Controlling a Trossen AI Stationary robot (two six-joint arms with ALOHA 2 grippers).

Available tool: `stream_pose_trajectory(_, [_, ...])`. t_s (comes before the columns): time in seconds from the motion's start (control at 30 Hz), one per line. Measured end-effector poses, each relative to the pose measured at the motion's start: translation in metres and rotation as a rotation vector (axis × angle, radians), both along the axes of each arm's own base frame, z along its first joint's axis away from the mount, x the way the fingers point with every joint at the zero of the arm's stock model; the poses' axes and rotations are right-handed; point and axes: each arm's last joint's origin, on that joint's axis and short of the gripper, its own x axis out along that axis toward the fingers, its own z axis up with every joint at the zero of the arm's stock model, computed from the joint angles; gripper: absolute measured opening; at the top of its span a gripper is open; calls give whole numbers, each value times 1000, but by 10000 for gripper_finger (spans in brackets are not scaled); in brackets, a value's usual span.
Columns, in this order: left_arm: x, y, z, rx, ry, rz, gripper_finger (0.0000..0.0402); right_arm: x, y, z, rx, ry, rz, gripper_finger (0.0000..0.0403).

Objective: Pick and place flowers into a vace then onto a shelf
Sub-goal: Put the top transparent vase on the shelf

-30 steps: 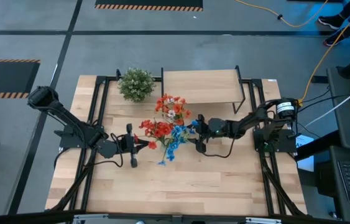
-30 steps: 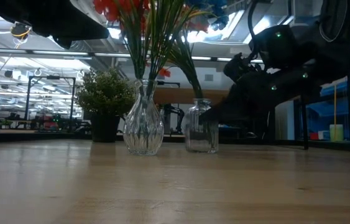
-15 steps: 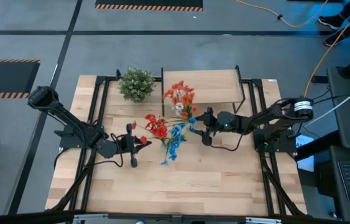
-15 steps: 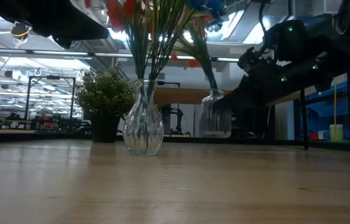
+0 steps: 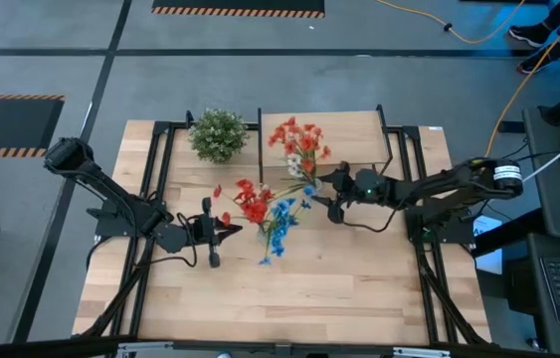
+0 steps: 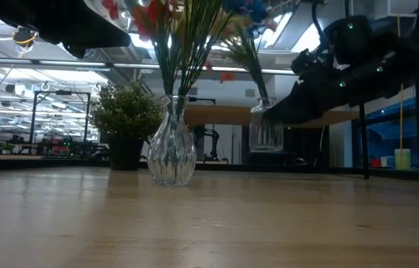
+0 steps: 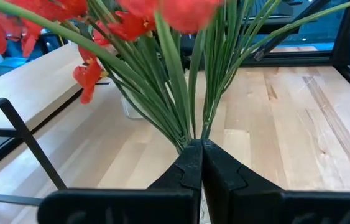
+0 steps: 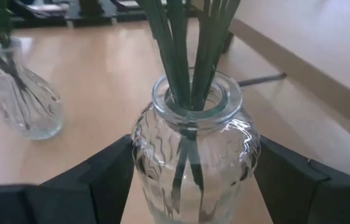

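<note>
No brand, label or lettering can be read anywhere on the glass, the wood or my arms. My right gripper [image 8: 190, 180] stands wide with a clear glass jar [image 8: 194, 149] pressed between its two fingers [image 8: 94, 180], and the green stems of the red-orange and pale flowers [image 5: 297, 144] rise out of its mouth. In the low view that jar [image 6: 266, 134] hangs clear of the tabletop [image 6: 209, 223], level with the edge of the shelf [image 6: 224, 114]. A second ago it stood low just beside the ribbed vase [image 6: 170, 152]; since then I have carried it up and toward the shelf [image 5: 319, 134], so that from above its blooms now sit over the shelf's near edge rather than over the middle of the table. My left gripper [image 7: 194, 163] is closed tight with nothing between its fingers, its tips just short of the stems in the ribbed vase, which holds the other red-orange spray and the blue one [image 5: 278, 221]; it has not moved. The potted plant [image 5: 218, 133] sits at the far edge, left of the shelf.
</note>
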Motion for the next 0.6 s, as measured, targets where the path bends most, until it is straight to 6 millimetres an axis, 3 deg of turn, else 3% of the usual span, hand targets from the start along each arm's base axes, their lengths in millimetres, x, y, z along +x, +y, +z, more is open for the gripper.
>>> stream_pose_trajectory(0.6, [0, 0, 0, 0, 0, 0, 1, -8, -1, 18, -49, -44, -19, 283])
